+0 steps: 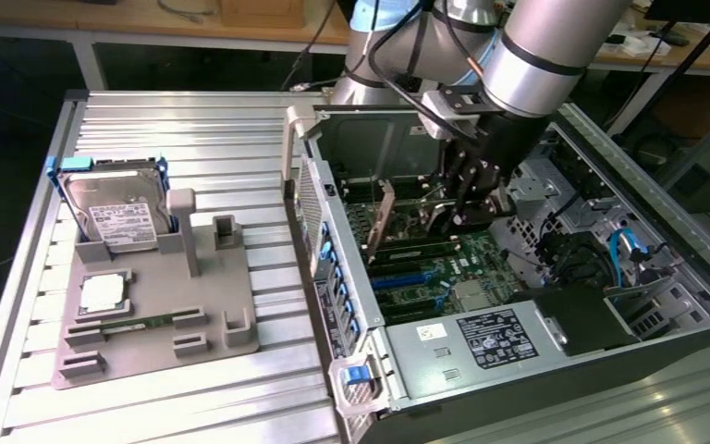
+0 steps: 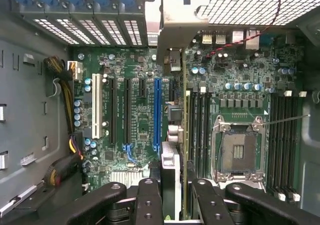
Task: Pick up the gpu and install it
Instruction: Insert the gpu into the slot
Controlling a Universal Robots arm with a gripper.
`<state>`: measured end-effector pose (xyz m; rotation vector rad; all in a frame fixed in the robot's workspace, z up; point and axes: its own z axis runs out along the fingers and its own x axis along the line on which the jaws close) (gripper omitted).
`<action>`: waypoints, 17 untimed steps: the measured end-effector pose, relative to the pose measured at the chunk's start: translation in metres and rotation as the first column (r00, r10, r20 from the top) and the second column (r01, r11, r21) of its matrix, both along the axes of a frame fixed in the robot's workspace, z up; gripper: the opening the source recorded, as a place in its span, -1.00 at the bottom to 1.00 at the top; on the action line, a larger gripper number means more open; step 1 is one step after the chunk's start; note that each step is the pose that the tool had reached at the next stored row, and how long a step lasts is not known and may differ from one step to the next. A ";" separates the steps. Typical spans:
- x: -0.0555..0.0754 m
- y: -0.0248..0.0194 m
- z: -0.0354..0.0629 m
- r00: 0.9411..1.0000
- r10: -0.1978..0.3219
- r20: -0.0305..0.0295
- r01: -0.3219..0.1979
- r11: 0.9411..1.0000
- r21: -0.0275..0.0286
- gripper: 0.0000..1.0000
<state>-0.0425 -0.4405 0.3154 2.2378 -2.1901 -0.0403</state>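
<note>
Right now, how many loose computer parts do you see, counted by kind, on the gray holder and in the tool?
Hard drive: 1
Processor chip: 1
Memory stick: 1
Graphics card, gripped in the tool: 1
Total: 4

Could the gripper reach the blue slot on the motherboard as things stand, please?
Probably yes: the gripper, jaws shut on the gpu, hangs near the blue slot, which lies bare.
</note>
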 end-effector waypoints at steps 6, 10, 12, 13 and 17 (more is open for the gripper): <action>0.000 -0.0013 -0.0099 1.000 0.000 -0.002 0.000 1.000 0.000 -0.44; -0.001 -0.0039 -0.0162 1.000 0.000 -0.003 0.000 1.000 0.000 -0.44; -0.001 -0.0052 -0.0182 1.000 0.000 -0.004 0.000 1.000 0.000 -0.44; -0.002 -0.0060 -0.0189 1.000 0.000 -0.004 0.000 1.000 0.000 -0.44; -0.003 -0.0090 -0.0223 1.000 0.000 -0.005 0.000 1.000 0.000 -0.44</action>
